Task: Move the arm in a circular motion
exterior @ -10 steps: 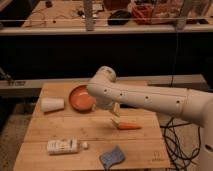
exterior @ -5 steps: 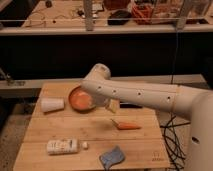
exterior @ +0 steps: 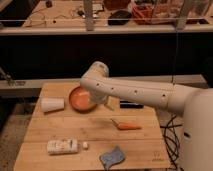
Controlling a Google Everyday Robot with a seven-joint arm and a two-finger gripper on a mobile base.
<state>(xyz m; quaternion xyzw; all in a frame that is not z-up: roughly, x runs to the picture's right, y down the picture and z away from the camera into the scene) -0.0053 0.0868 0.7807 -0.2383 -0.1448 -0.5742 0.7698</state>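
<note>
The cream-white arm [exterior: 137,92] reaches in from the right edge across the back of the wooden table [exterior: 95,134]. Its rounded joint [exterior: 97,72] stands above the orange bowl [exterior: 79,99]. My gripper [exterior: 108,102] is mostly hidden behind the arm. Only a pale part of it shows below the arm, at the bowl's right rim.
A white cup [exterior: 52,104] lies on its side left of the bowl. A carrot [exterior: 127,126] lies mid-table. A white bottle [exterior: 62,146] and a blue-grey cloth [exterior: 112,156] lie near the front edge. Cables [exterior: 170,135] hang at the right. A dark workbench stands behind.
The arm's joint has shifted slightly left and towards the back. The table objects have not moved.
</note>
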